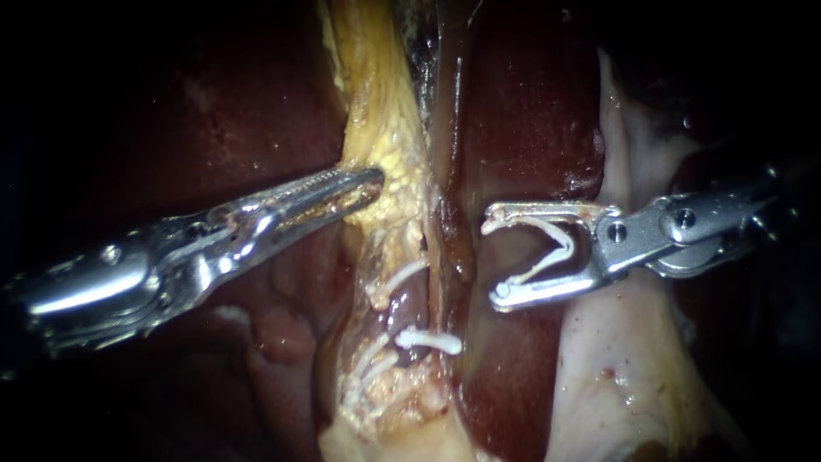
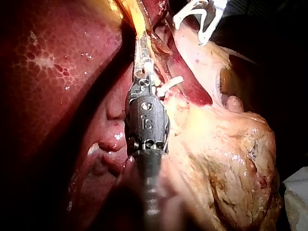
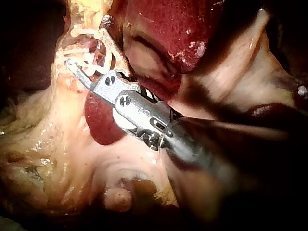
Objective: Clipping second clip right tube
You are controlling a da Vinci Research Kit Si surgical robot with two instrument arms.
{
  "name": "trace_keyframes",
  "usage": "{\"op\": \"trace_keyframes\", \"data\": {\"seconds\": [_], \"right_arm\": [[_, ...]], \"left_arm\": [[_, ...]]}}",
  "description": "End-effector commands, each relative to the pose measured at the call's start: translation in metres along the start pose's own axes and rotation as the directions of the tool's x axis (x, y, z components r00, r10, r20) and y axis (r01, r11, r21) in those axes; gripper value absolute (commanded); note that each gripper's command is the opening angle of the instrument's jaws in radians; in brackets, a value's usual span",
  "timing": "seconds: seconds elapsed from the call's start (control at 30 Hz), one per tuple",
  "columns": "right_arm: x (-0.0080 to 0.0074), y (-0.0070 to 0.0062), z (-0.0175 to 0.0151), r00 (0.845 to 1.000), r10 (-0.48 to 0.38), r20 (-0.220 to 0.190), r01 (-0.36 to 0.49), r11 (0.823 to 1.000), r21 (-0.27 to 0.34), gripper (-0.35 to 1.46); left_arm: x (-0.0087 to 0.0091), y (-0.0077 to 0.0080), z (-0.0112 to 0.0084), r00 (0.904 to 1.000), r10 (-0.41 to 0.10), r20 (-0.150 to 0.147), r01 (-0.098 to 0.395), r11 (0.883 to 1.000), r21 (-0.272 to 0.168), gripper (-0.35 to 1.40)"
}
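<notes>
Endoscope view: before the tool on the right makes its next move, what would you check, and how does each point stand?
1. A clip sits in the right instrument: ok, both jaws touch it, spread wide.
2. That clip spans the tube: not ok, it hangs beside the tube, over the liver.
3. The other clips are seated on the tube: ok.
4. The left instrument holds the yellow tissue: cannot tell; its tip is at it.
</notes>
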Motion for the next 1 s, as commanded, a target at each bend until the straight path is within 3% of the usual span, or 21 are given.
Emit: {"op": "trace_keyframes", "data": {"seconds": [0.03,0.13,0.27,0.5,0.7,1.0], "right_arm": [[0.0,-0.0001,0.0,1.0,0.0,0.0,0.0,1.0,0.0,0.6],[-0.0004,-0.0003,0.0004,1.0,-0.004,-0.001,0.004,1.0,0.004,0.6],[-0.0024,-0.0011,0.0022,0.994,0.11,-0.003,-0.11,0.994,0.027,0.6],[-0.0075,-0.002,0.0066,0.958,0.281,0.047,-0.284,0.957,0.06,0.6],[-0.0106,-0.0018,0.0091,0.94,0.331,0.083,-0.336,0.94,0.056,0.59],[-0.0109,-0.0005,0.0113,0.925,0.372,0.082,-0.376,0.925,0.045,0.58]], "left_arm": [[0.0,-0.0001,0.0,1.0,0.0,0.0,0.0,1.0,0.001,-0.35],[-0.0003,-0.0002,-0.0004,1.0,-0.001,-0.001,0.001,1.0,0.003,-0.35],[-0.0017,-0.0001,-0.0022,1.0,-0.007,-0.005,0.007,1.0,0.01,-0.35],[-0.0037,0.0005,-0.0061,0.9992,-0.018,0.034,0.018,1.0,-0.005,-0.35],[-0.0045,-0.0002,-0.0089,0.9982,-0.031,0.052,0.032,0.999,-0.01,-0.35],[-0.0054,-0.0023,-0.0109,0.9974,-0.022,0.069,0.023,1.0,-0.016,-0.35]]}}
